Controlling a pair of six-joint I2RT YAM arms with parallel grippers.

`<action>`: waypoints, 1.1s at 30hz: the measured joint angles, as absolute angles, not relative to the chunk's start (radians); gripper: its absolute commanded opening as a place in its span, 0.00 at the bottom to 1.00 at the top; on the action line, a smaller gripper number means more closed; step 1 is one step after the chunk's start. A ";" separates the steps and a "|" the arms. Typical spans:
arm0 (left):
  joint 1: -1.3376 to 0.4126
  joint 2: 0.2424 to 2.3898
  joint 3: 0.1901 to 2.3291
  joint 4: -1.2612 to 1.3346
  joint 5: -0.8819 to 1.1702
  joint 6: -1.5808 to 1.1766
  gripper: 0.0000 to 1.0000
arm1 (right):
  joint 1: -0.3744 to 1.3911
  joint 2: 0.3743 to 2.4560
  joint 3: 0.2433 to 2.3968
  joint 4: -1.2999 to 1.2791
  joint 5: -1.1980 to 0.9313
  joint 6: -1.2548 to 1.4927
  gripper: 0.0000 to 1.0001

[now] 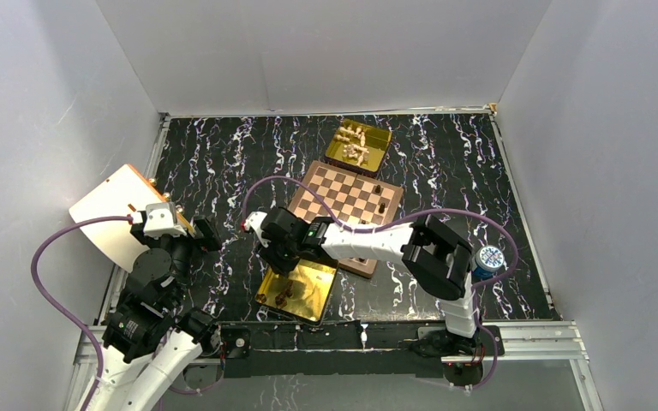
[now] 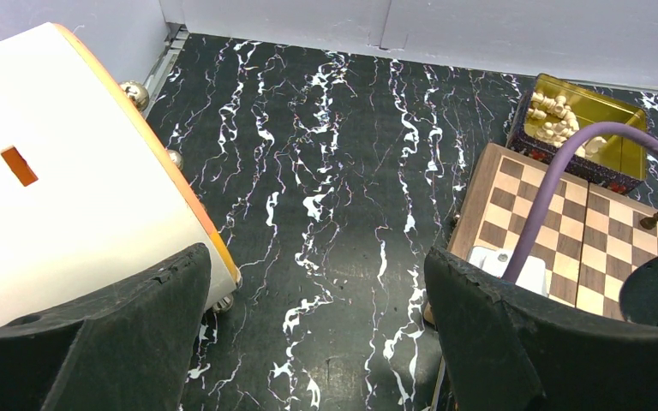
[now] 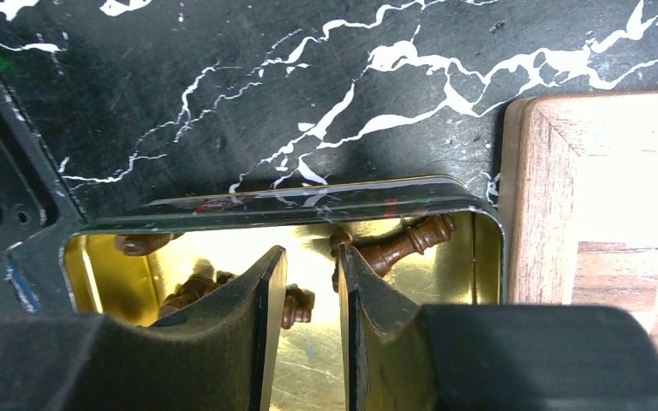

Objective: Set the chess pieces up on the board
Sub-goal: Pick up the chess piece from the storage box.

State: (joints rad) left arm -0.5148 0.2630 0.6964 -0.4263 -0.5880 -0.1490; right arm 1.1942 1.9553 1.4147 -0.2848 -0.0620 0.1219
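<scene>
The board lies mid-table with a few dark chess pieces standing on its right side; it also shows in the left wrist view. More dark pieces lie on their sides in the near gold tray, in front of the board. My right gripper hangs low over this tray, jaws narrowly apart. One small dark piece pokes into the gap from behind the left finger, and gold floor shows between the pads. My left gripper is wide open and empty over bare table at the left.
A far gold tray behind the board holds several cream pieces. A white box with an orange edge leans at the left wall. The right arm's purple cable arches over the board. A blue and white round object sits by the right arm.
</scene>
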 measured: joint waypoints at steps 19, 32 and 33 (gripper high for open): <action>-0.515 0.263 0.696 -0.427 -0.588 -0.149 0.91 | 1.194 2.014 1.419 -0.287 -0.017 0.044 0.35; -0.515 0.263 0.696 -0.427 -0.588 -0.149 0.91 | 1.207 2.016 1.419 -0.290 0.047 0.040 0.18; -0.515 0.263 0.696 -0.427 -0.588 -0.149 0.91 | 1.207 2.016 1.419 -0.291 0.050 0.040 0.16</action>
